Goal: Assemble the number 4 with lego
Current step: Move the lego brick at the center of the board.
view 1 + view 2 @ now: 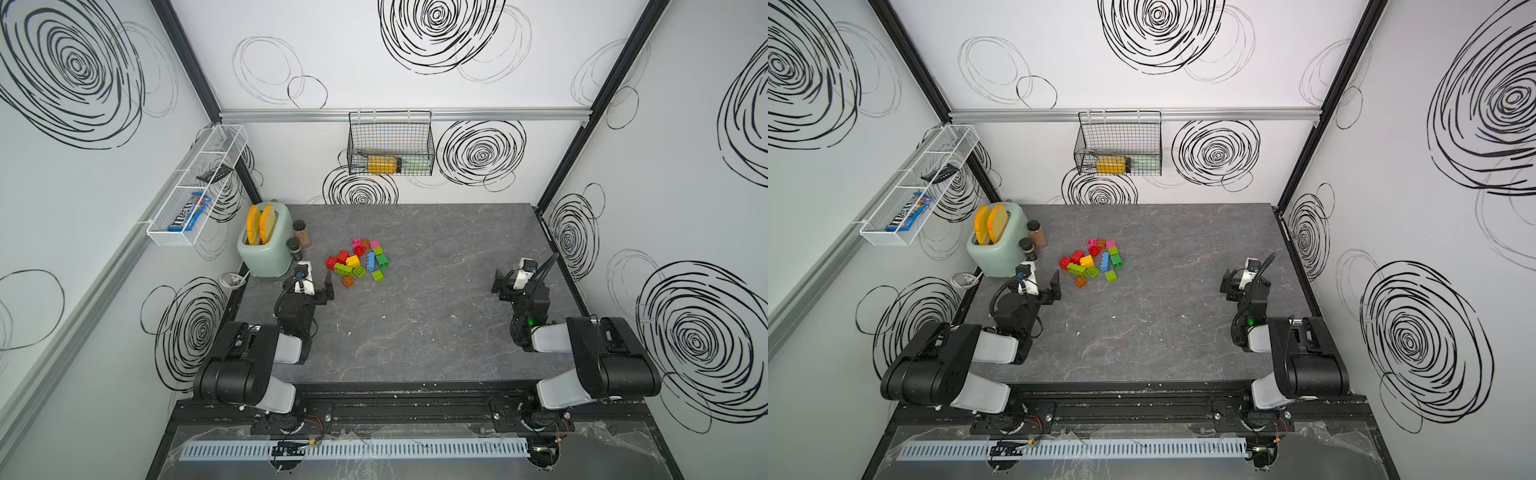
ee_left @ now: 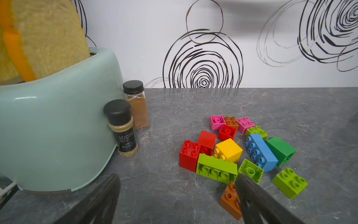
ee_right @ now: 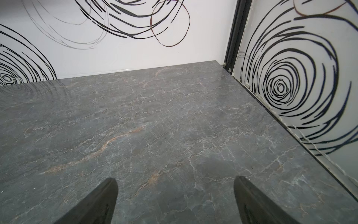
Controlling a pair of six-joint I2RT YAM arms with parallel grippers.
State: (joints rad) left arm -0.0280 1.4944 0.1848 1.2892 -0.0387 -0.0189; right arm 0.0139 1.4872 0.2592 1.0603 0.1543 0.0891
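- Lego [image 1: 359, 261]: loose heap of small studded bricks on the table [image 1: 436, 316], left of centre and toward the back. It shows in both top views and in the left wrist view.
- Heap contents, left wrist view: blue oblong brick [image 2: 260, 152] on its side, between a yellow brick [image 2: 229, 150] and a green oblong brick [image 2: 280, 150]. Red, pink and lime pieces lie around them, several with the hollow underside up.
- Orange brick [image 2: 228, 201]: at the near edge of the heap, partly hidden behind one finger of the left gripper. Contact cannot be told.
- Left gripper [image 2: 177, 176]: jaws spread wide with nothing between them, just on the near side of the heap.
- Right gripper [image 3: 174, 178]: jaws spread wide and empty, over bare table near the right wall, well apart from the lego.
- Toaster [image 1: 266, 245]: mint green, at the back left of the table, with two bread slices [image 1: 259, 222] standing in its slots.
- Spice jars [image 2: 121, 128]: two, black-capped, just beside the toaster, between it and the heap.
- Wire basket [image 1: 390, 143]: black, hung on the back wall.
- Wire shelf [image 1: 195, 187]: white, on the left wall.
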